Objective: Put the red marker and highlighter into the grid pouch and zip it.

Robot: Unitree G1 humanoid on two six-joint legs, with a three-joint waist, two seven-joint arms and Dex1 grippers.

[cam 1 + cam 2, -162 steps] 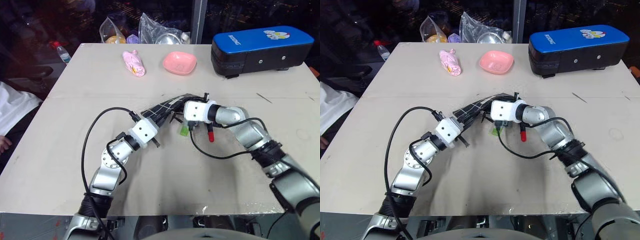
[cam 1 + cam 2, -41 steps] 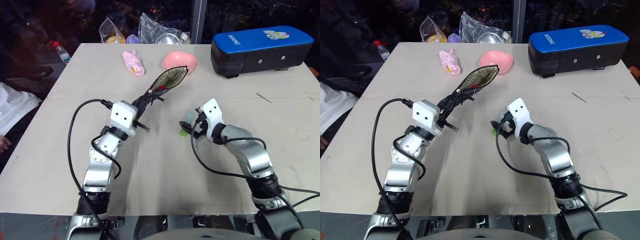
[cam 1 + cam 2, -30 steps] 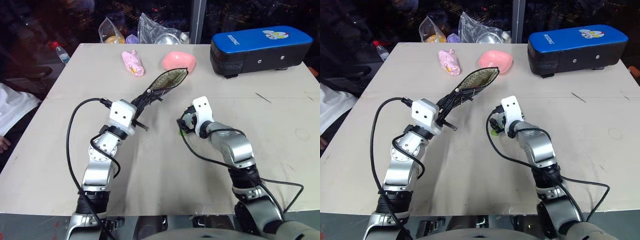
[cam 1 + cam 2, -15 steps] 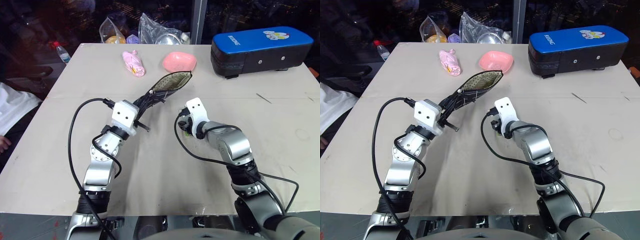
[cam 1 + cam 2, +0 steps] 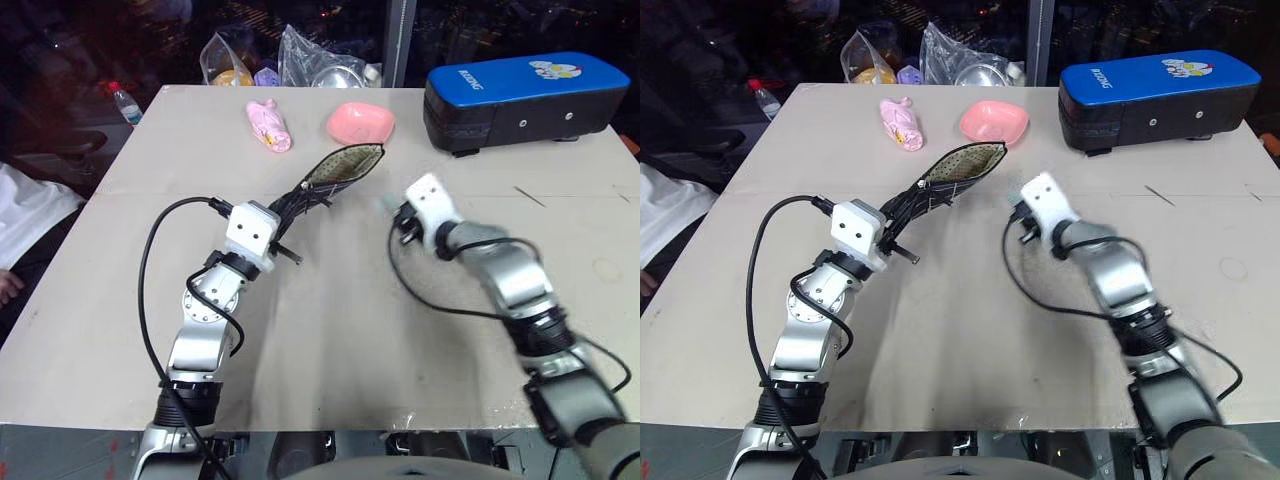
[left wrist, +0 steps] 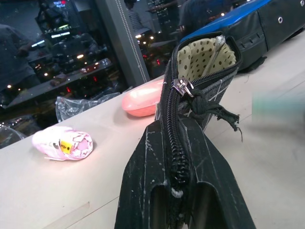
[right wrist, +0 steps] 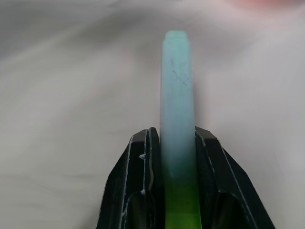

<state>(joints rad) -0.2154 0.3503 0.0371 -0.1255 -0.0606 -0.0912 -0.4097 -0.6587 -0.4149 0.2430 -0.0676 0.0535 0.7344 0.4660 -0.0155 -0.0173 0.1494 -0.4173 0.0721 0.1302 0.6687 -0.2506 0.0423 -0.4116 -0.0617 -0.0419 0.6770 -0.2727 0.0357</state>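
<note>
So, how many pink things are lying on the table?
2. A pink crumpled wrapper-like packet lies at the far side; a pink shallow plastic bowl sits to its right, beside the blue-topped case.

The right gripper [image 5: 392, 212] and its arm are smeared with blur. The pale green translucent highlighter [image 7: 177, 129] runs off the frame's edge. The black grid-lined fabric pouch [image 6: 183, 157] hides its contents.

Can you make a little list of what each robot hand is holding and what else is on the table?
left pincer: shut on the pouch, held up with its mouth open
right pincer: shut on the highlighter, above the table
red marker: cannot tell where it is
also on table: pink bowl, pink packet, blue-topped case
zipper: not yet closed
</note>
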